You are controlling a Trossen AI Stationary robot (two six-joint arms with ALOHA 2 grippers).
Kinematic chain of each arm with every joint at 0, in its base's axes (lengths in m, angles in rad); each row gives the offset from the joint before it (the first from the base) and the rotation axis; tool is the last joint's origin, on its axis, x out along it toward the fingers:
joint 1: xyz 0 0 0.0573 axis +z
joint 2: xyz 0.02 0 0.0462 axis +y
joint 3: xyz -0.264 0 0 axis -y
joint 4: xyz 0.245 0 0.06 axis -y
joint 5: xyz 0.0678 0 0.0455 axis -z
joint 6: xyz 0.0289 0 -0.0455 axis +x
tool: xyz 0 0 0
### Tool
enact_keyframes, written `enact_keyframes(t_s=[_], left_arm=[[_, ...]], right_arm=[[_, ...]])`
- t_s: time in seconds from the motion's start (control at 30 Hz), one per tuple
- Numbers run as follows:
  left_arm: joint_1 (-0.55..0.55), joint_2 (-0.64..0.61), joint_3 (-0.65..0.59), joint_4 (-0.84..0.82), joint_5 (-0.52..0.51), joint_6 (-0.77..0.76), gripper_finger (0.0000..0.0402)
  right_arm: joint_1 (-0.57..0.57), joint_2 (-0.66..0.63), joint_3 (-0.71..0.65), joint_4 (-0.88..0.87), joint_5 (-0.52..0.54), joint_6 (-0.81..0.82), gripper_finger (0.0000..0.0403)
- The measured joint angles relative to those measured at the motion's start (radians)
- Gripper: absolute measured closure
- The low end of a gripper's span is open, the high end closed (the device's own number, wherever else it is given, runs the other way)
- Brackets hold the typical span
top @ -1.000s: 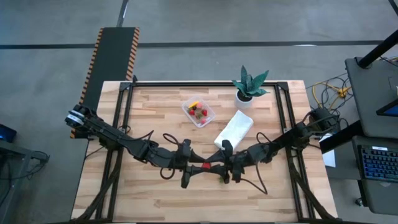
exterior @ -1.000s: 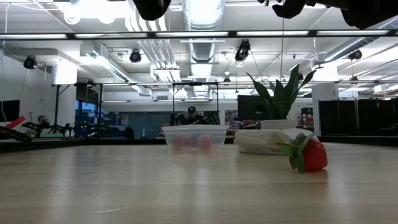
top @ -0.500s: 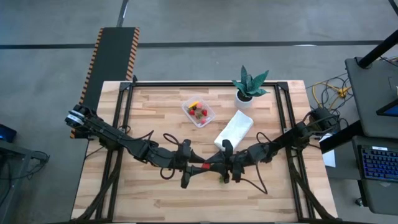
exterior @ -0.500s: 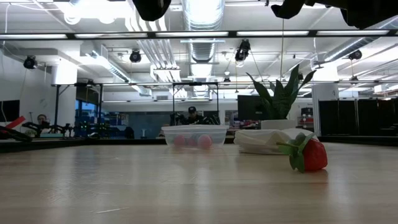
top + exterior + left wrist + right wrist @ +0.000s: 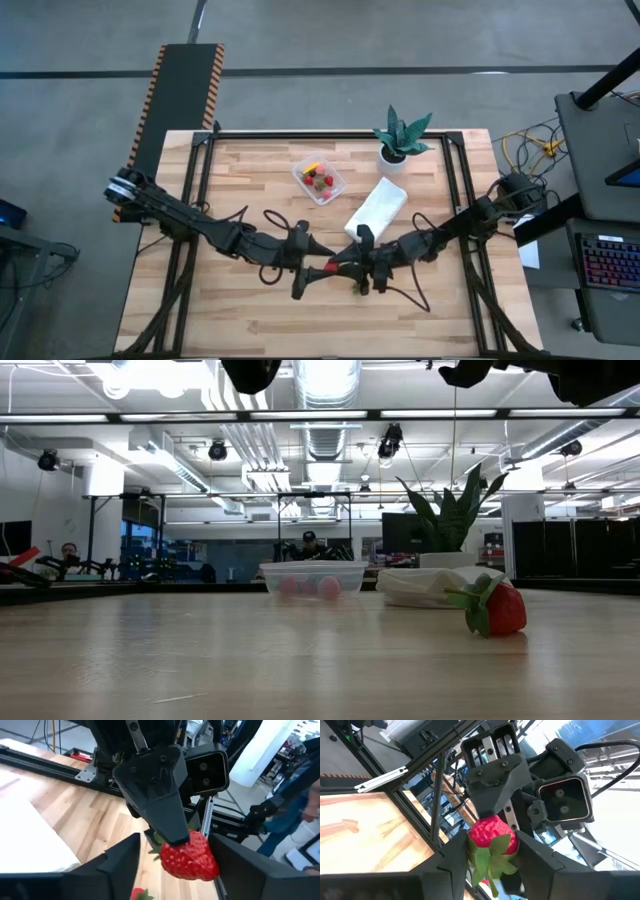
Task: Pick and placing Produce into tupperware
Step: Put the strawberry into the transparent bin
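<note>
Here, mid-table, a handover: right gripper point(image 5: 347, 268) is clamped on a strawberry point(image 5: 190, 857), w/ left gripper point(image 5: 316, 260) fingers apart around it. Next, prob.: left backs off & right carries it to the tupperware point(image 5: 338, 185) at 12 o'clock.

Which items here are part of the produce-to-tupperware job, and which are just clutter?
Job:
- tupperware, produce already inside
- strawberry in the right gripper, its jaws shut on it
- left gripper, jaws open
- loose strawberry on the table

Lying about:
- white cloth
- potted plant
</note>
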Motion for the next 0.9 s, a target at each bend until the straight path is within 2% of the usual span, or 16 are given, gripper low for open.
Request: enact_keyframes(t_s=[0.23,0.37,0.43,0.73,0.9], left_arm=[[0.017,-0.073,0.000,-0.060,0.036,0.140,0.0124],[0.007,-0.123,0.000,-0.168,0.084,0.487,0.0119],[0.003,-0.140,0.000,-0.213,0.091,0.598,0.0119],[0.013,-0.162,0.000,-0.234,0.036,0.680,0.0119],[0.015,-0.162,0.000,-0.319,-0.004,0.682,0.0133]], right_arm=[[0.012,-0.009,0.000,0.002,0.153,-0.033,0.0268],[0.016,-0.025,0.000,0.009,0.163,-0.054,0.0268],[0.016,-0.038,0.000,0.009,0.164,-0.039,0.0267],[0.016,-0.071,0.000,-0.005,0.149,0.127,0.0267],[0.016,-0.084,0.000,-0.005,0.219,0.212,0.0267]])
